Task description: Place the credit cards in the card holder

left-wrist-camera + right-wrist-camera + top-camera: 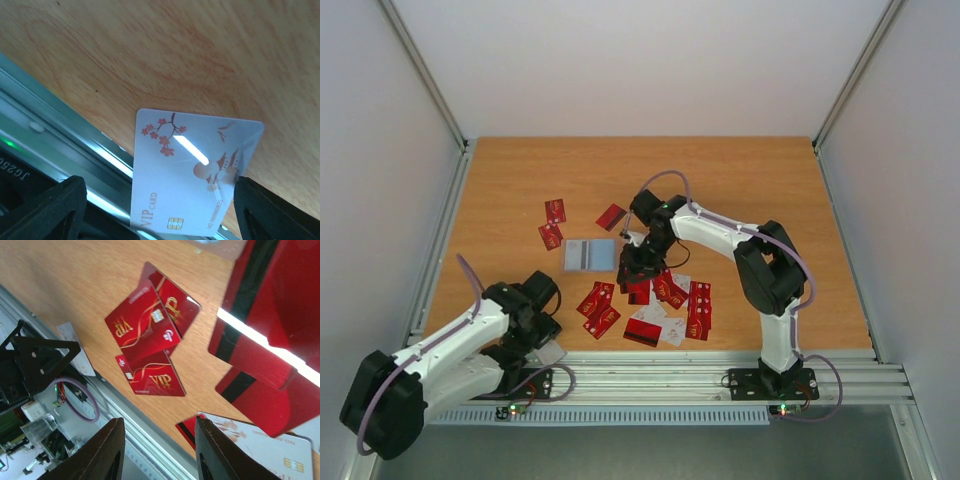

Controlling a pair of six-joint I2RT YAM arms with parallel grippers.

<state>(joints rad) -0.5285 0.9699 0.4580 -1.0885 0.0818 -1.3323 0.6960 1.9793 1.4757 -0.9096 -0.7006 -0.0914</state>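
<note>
A white credit card with red blossoms and "VIP CARD" print lies at the table's near edge, partly over the metal rail. My left gripper is open around it: the right finger touches its edge, the left finger stands apart. In the top view that white card sits by the left gripper. The card holder, greyish face up, lies mid-table. My right gripper hovers open over the spread of red credit cards. Nothing sits between the fingers of the right gripper; red VIP cards lie beyond them.
Loose red cards lie further back, two on the left and one at the centre. The aluminium rail runs along the table's near edge. White walls enclose the left, right and back. The left arm shows in the right wrist view.
</note>
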